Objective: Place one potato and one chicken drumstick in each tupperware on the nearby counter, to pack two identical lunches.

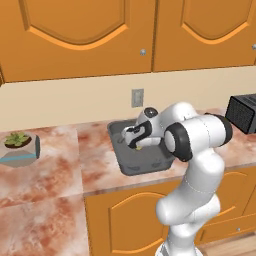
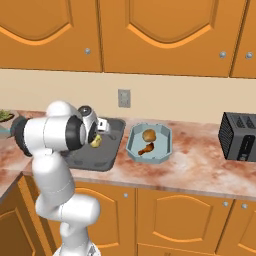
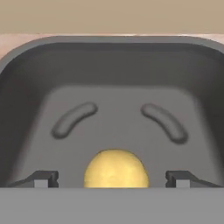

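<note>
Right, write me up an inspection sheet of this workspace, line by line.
Surface: pinkish marble counter over orange cabinet doors.
Job's things: yellow potato inside the dark grey tray; teal container holds a golden-brown potato and a drumstick.
Clutter: black toaster to the right; potted plant to the left.
Grippers: gripper open over the grey tray, fingertips apart on either side of the yellow potato, not touching it.
Cables: nothing seen.
Surroundings: orange wall cabinets; wall outlet on the beige backsplash.
</note>
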